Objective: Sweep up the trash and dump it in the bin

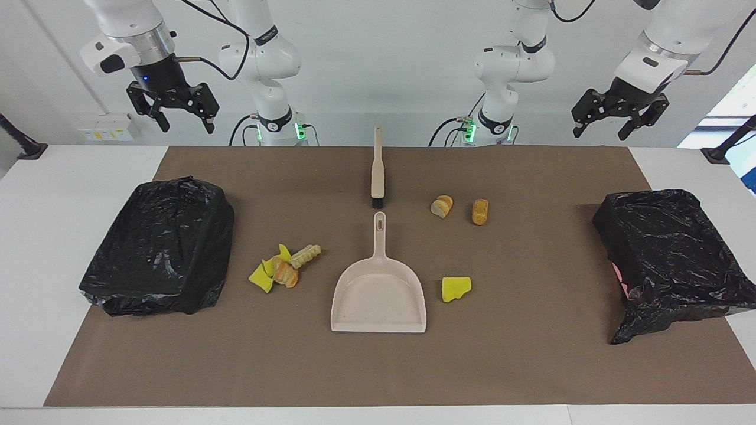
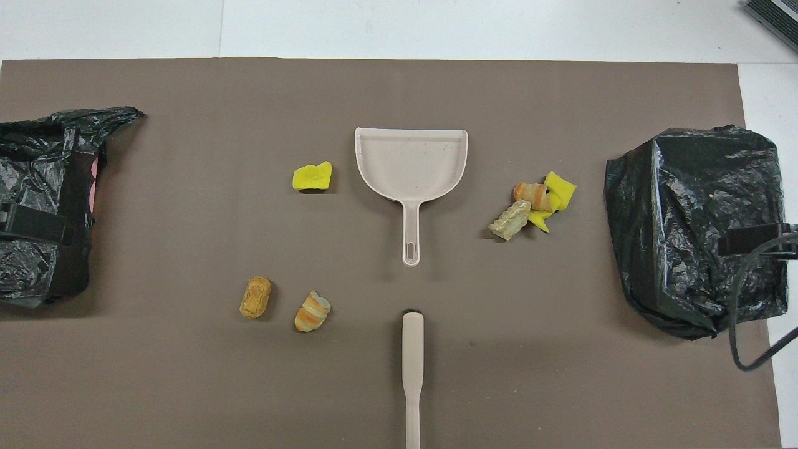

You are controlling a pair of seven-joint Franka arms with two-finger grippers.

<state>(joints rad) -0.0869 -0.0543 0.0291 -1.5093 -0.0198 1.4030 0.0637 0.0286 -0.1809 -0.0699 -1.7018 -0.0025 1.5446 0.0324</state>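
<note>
Waiting raised, left gripper (image 1: pixel 621 120) spread, right gripper (image 1: pixel 177 115) spread; trash (image 1: pixel 285 267) untouched; no writing legible.

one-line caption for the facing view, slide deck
Start of sweep: dustpan and brush mid-mat, trash scattered, both open grippers, left and right, raised and waiting.

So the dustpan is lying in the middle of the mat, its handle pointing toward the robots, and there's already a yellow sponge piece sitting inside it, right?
Not quite. The dustpan does lie mid-mat with its handle toward the robots, but its tray holds no trash. The lone yellow sponge piece lies on the mat beside the dustpan, toward the left arm's end of the table, apart from it. The overhead view shows the gap plainly.
</note>
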